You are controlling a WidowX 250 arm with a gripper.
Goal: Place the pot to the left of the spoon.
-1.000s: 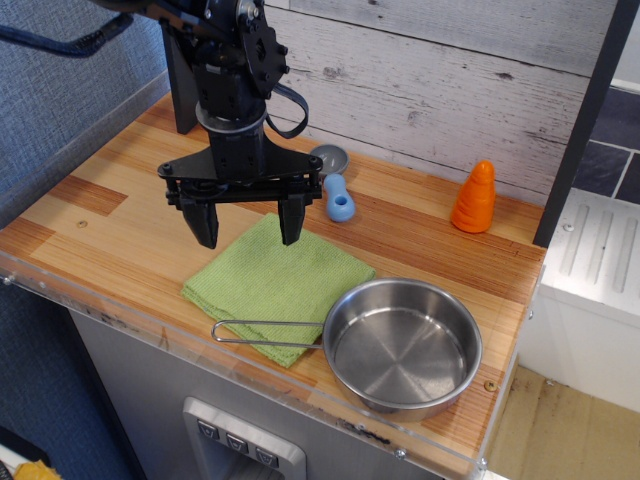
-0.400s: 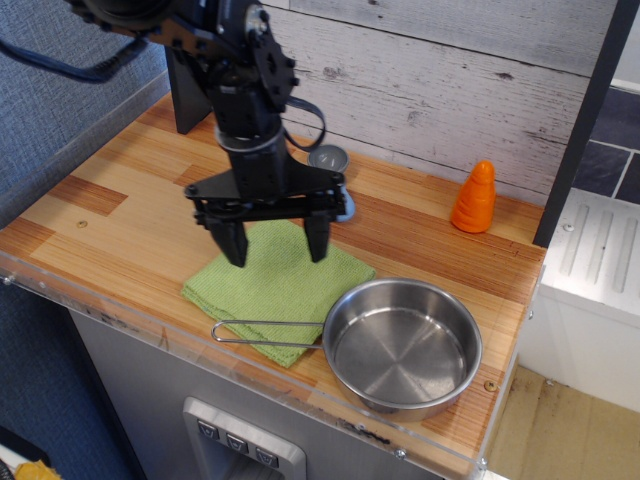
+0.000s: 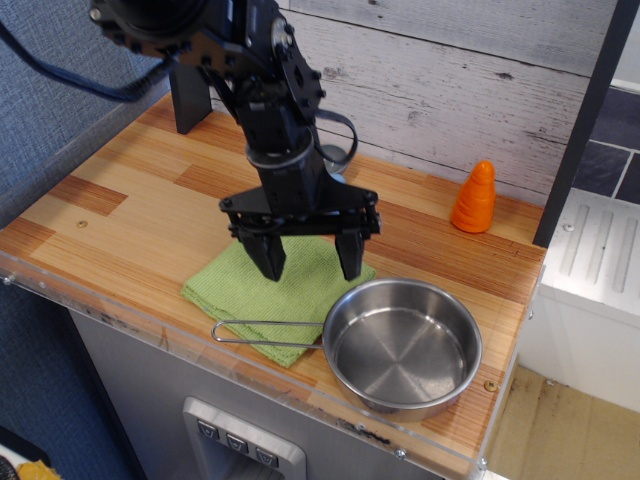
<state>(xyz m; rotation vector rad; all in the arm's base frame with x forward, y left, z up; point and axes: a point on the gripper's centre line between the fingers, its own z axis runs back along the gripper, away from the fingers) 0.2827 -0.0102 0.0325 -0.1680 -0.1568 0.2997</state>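
Observation:
The shiny steel pot (image 3: 402, 345) sits at the front right of the wooden counter. Its wire loop handle (image 3: 265, 332) points left over the green cloth (image 3: 268, 293). My gripper (image 3: 309, 259) is open and empty, hanging over the cloth's right part, just up-left of the pot's rim, fingers pointing down. The spoon is almost hidden behind my arm. Only a bit of its grey bowl (image 3: 336, 157) shows near the back wall.
An orange cone-shaped toy (image 3: 475, 197) stands at the back right by the plank wall. The counter's front edge has a clear plastic lip (image 3: 250, 385). A dark post (image 3: 585, 110) rises at the right edge.
My gripper has moved right and toward the front, from over the cloth's back-left part toward the pot. It stays open. The arm now covers the spoon's blue handle.

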